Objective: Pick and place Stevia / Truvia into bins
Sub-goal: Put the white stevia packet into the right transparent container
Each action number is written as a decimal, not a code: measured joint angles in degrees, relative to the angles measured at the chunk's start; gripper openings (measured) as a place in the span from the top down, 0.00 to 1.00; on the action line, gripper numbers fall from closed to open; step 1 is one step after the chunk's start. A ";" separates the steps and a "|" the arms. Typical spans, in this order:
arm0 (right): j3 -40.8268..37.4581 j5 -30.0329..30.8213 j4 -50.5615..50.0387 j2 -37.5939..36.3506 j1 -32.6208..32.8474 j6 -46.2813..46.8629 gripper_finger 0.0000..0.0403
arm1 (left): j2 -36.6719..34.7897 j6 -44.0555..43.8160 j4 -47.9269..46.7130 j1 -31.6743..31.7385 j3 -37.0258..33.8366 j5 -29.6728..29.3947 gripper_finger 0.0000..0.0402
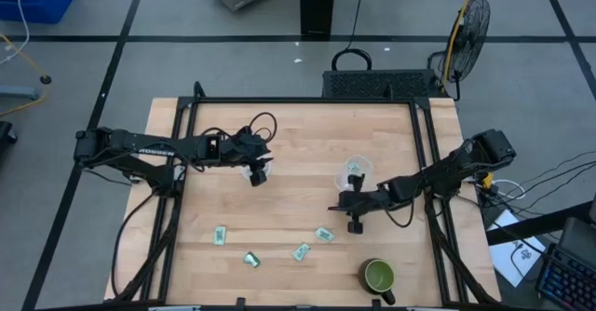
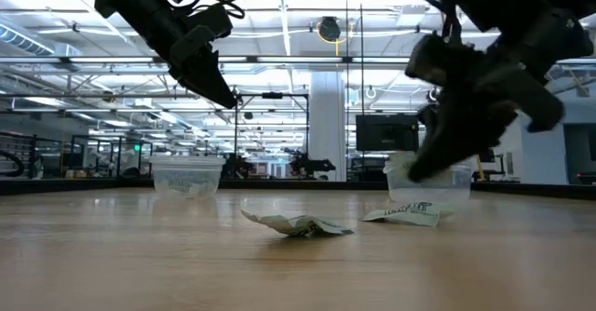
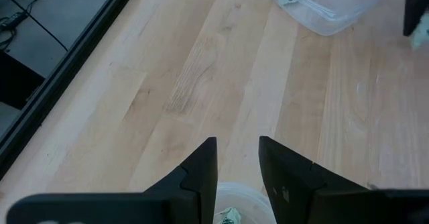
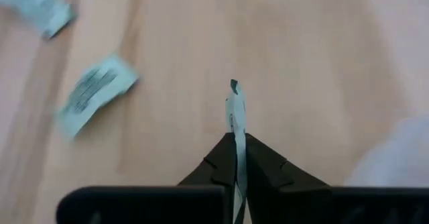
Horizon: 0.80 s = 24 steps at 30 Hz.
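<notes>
right gripper (image 4: 238, 158) pinches a thin, limp stevia packet (image 4: 235, 113) edge-on; left gripper (image 3: 238, 158) hangs parted, empty, over a bin (image 1: 258, 169)

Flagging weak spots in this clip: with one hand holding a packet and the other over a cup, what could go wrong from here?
1. The right hand pinches its packet across its body; it could slip out before reaching the right cup.
2. The left hand is open just above the left cup, which already holds a packet; dropping lower could knock that light cup over.
3. Two loose packets lie near the right arm and could get swept aside.
</notes>
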 joint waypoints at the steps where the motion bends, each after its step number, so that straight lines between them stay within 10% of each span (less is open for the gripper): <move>1: 0.01 1.65 0.04 -0.61 -0.02 -0.24 0.97 | 0.00 0.00 -0.02 0.00 0.00 0.00 0.71; 13: 0.10 23.15 -11.72 -13.52 -1.77 0.95 0.98 | 0.00 0.00 0.00 0.00 0.00 0.00 0.71; 24: 0.10 15.86 -23.84 -12.46 -9.31 11.95 0.96 | 0.00 0.02 0.17 0.00 0.00 0.00 0.71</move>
